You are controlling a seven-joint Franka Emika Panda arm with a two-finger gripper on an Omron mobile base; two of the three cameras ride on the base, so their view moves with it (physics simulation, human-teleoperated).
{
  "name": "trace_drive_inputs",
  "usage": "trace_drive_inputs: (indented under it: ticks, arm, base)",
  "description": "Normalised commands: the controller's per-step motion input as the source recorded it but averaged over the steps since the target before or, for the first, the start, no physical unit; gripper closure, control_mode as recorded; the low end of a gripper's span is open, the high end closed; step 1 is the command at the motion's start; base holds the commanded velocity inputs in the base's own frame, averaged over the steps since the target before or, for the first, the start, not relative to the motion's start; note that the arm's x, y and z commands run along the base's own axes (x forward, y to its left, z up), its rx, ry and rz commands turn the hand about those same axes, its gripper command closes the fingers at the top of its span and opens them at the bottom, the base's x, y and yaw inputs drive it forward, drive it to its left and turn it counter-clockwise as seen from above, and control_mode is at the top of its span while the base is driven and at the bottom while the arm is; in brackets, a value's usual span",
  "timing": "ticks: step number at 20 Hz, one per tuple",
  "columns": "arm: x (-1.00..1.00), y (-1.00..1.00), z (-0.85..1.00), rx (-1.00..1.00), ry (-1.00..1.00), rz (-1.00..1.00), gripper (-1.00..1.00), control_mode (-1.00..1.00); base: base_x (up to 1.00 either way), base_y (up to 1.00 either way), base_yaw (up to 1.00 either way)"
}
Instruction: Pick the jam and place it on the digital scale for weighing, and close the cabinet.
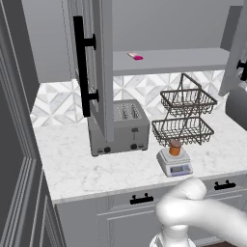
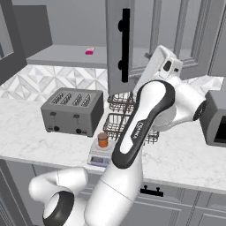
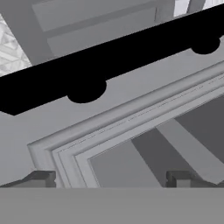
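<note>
The jam [image 1: 174, 147] [image 2: 103, 140], a small orange-brown jar with a darker lid, stands upright on the round plate of the white digital scale [image 1: 175, 164] [image 2: 99, 158], on the counter in front of the wire baskets. Both doors of the grey wall cabinet hang open: the left door [image 1: 103, 62] above the toaster, the right door [image 1: 235, 53] [image 2: 137, 39]. My gripper [image 3: 111, 179] is open and holds nothing. It faces the right door's panelled front, just to the right of its long black bar handle [image 3: 109, 61]. In the right base view the white hand [image 2: 165, 64] is raised beside that door.
A grey toaster [image 1: 120, 128] [image 2: 73, 110] sits left of the scale. A two-tier wire basket [image 1: 185, 116] stands behind the scale. A flat pink-and-white item [image 1: 135, 56] lies on the cabinet shelf. A dark appliance [image 2: 216, 117] stands at the counter's right end. Grey drawers [image 1: 140, 200] run under the counter.
</note>
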Motion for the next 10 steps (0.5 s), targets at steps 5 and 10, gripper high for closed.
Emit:
trace_drive_inputs:
  ticks: [5,10]
  arm:
    - [0.84,0.0,0.0,0.0,0.0,0.0,-1.0,-1.0]
    - [0.89,-0.01,-0.03,0.0,0.0,0.0,-1.0,-1.0]
  base:
    - [0.0,0.0,0.0]
    - [0.0,0.0,0.0]
